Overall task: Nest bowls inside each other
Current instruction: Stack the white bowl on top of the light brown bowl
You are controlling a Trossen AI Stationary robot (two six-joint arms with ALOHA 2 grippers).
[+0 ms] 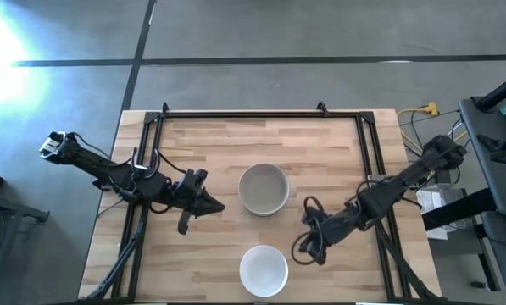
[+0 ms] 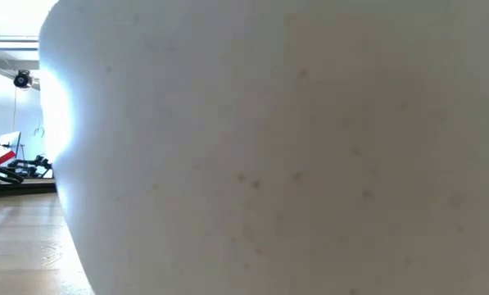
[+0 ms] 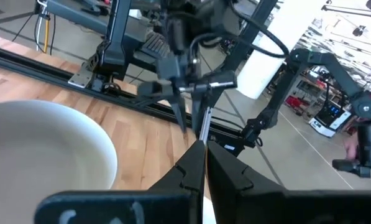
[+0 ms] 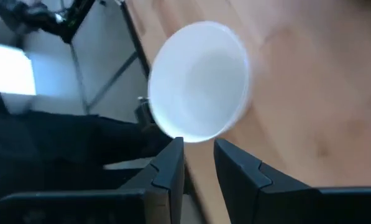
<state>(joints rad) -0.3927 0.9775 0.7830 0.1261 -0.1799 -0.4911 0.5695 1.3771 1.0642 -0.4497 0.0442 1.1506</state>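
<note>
Nothing's nested yet: grey bowl (image 1: 264, 188) mid-frame, white bowl (image 1: 263, 269) bottom-center. Left gripper (image 1: 208, 204) pinched together, right gripper (image 1: 308, 246) slightly apart, both empty.

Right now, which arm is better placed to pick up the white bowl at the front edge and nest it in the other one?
Probably the right. The right gripper sits just beside the front white bowl, which shows in its wrist view. The left gripper is shut and points at the centre bowl.

No readable text, label or number anywhere.
</note>
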